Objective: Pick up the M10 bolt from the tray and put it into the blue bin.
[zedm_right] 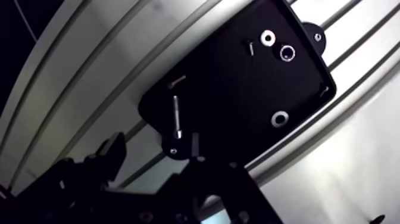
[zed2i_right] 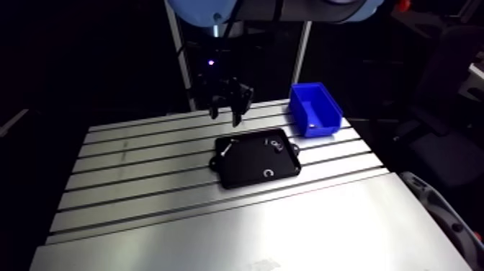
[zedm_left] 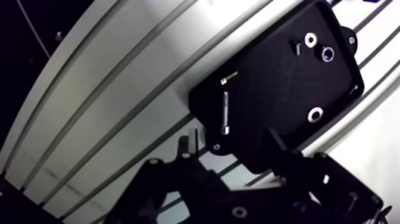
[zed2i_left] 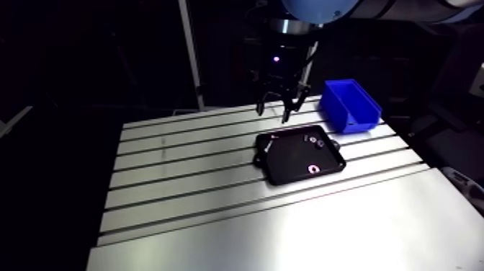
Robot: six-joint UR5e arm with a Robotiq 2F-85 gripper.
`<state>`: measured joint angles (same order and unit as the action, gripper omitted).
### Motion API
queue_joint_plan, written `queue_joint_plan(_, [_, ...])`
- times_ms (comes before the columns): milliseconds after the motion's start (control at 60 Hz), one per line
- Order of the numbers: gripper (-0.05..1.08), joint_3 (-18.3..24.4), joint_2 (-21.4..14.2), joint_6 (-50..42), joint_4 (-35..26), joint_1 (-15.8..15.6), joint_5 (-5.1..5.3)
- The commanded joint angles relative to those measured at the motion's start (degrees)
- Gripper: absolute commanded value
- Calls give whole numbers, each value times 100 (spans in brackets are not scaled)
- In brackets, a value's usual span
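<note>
A black tray [zedm_left: 268, 89] lies on the slotted table. In it a long silvery bolt [zedm_left: 225, 112] rests near one corner, just ahead of my fingers. A short brass-coloured screw [zedm_left: 228, 77] lies a little beyond the bolt. My gripper [zedm_left: 229, 142] hangs above the tray's near edge. It is open and holds nothing. In the arm view the gripper [zed2i_left: 283, 108] hovers over the tray's far side, well above the table. The blue bin [zed2i_left: 349, 104] stands to the right of it, apart from the tray [zed2i_left: 295, 157].
Two washers [zedm_left: 310, 40] [zedm_left: 315, 114], a nut [zedm_left: 328, 54] and a small dark screw [zedm_left: 297, 47] lie at the tray's other end. The bin [zed2i_right: 315, 108] sits at the table's far right corner. Bare slotted table [zed2i_left: 180, 180] spreads left of the tray.
</note>
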<state>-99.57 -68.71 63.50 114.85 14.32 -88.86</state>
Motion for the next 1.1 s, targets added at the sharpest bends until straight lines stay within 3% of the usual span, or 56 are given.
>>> queue_joint_plan(17, [43,-64,80,16,144,17,-98])
queue_joint_plan(717, [58,-304,221,35,419,54,-101])
queue_joint_plan(1100, [58,-399,326,35,420,54,-92])
